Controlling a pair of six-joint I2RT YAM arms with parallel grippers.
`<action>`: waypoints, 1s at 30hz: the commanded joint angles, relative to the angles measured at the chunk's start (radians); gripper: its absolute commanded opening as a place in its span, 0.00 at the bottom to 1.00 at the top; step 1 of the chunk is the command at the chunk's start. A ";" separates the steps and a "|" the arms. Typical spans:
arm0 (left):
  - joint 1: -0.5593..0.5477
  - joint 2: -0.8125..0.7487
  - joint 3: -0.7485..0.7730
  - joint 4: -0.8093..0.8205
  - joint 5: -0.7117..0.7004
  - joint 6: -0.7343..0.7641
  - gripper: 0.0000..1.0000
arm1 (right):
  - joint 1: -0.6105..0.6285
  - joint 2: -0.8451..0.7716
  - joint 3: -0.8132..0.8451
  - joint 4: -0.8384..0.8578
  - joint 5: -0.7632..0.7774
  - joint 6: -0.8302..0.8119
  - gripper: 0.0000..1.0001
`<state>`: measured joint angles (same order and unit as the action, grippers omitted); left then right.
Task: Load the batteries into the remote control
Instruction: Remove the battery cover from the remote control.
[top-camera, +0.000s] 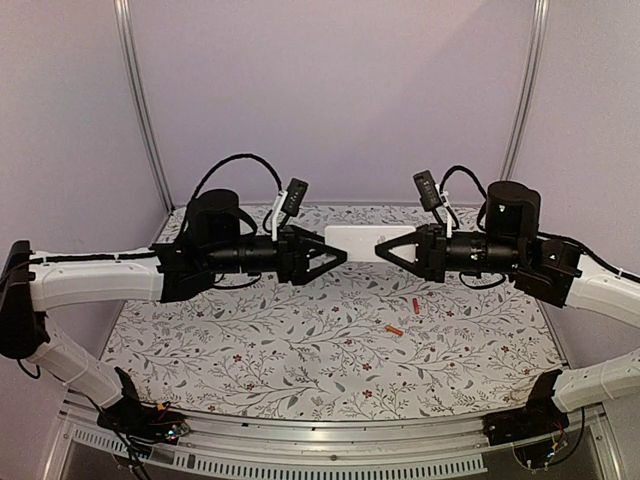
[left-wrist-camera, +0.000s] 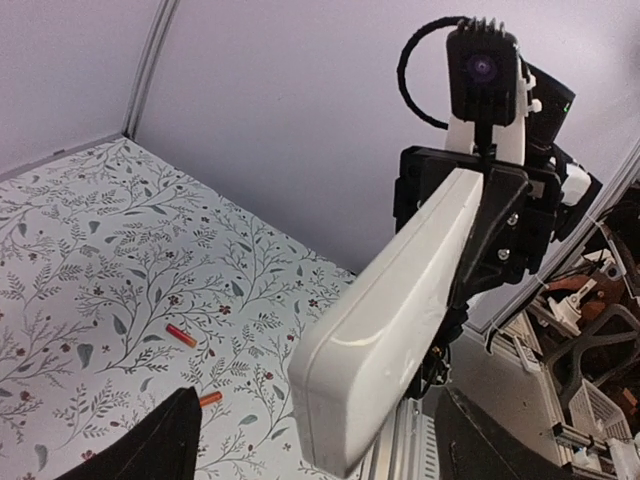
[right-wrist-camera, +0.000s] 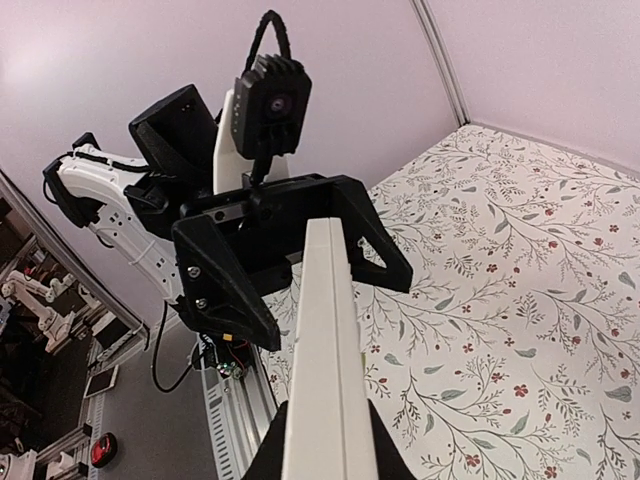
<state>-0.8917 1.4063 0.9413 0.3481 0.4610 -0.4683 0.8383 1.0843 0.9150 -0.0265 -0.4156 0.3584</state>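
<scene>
The white remote control (top-camera: 350, 243) hangs level in the air between both arms. My right gripper (top-camera: 382, 250) is shut on its right end; in the right wrist view the remote control (right-wrist-camera: 330, 340) runs edge-on out from between the fingers (right-wrist-camera: 268, 452). My left gripper (top-camera: 338, 256) is open, its fingers (left-wrist-camera: 150, 440) standing wide on either side of the remote control's (left-wrist-camera: 400, 290) near end without touching it. Two orange-red batteries (top-camera: 414, 304) (top-camera: 393, 329) lie loose on the floral table below the right gripper, and both batteries (left-wrist-camera: 181, 335) (left-wrist-camera: 210, 398) also show in the left wrist view.
The floral tablecloth (top-camera: 280, 340) covers the table between plain walls with metal corner posts (top-camera: 140, 100). An aluminium rail (top-camera: 330, 450) runs along the near edge by the arm bases. Beyond the table's edge, clutter and racks (left-wrist-camera: 600, 400) stand in the room.
</scene>
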 joint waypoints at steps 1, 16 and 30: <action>0.000 0.053 0.014 0.119 0.054 -0.072 0.76 | -0.023 0.027 -0.002 0.119 -0.126 0.011 0.00; 0.040 0.077 -0.016 0.195 -0.053 -0.173 0.43 | -0.098 0.116 -0.017 0.220 -0.250 0.060 0.00; 0.084 0.127 -0.004 0.132 -0.061 -0.176 0.11 | -0.193 0.171 -0.061 0.398 -0.381 0.157 0.00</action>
<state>-0.8452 1.4845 0.9417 0.5201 0.4400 -0.6460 0.6605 1.2400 0.8745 0.2375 -0.7246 0.4770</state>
